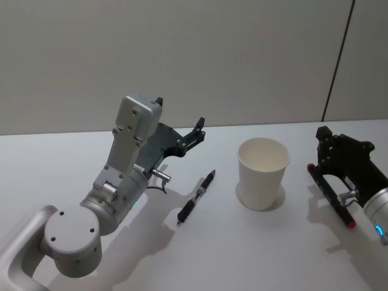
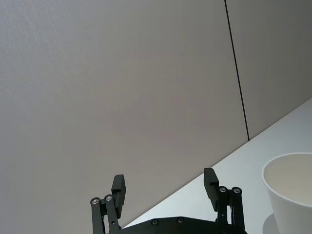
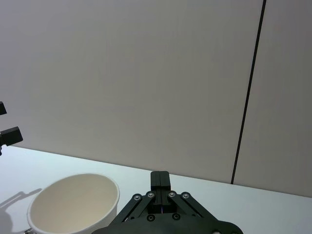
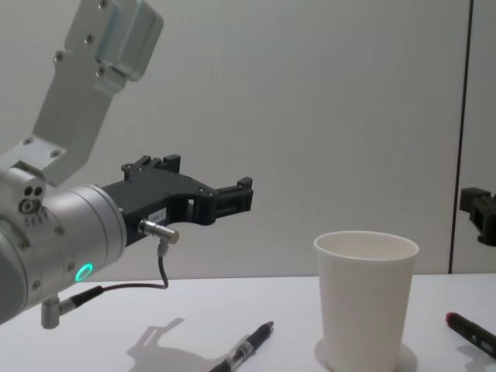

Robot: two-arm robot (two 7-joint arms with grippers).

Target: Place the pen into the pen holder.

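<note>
Pen [image 1: 197, 197] flat beside upright cup [image 1: 260, 183]

pen holder [image 1: 262, 176]: smooth matt paper | pen [image 1: 196, 198]: glossy plastic | table [image 1: 254, 254]: smooth matt surface

On the table [image 1: 73, 151] before me the pen [image 1: 196, 197] lies flat, just left of the pen holder [image 1: 262, 173] and not touching it. The pen holder stands upright, a little right of the middle. My left gripper [image 1: 180, 113] hangs above the table, behind the pen and to its left. My right gripper [image 3: 160, 178] is right of the pen holder, over a second pen [image 1: 330, 195] that lies there. A wall [image 1: 182, 54] stands behind the table.
</note>
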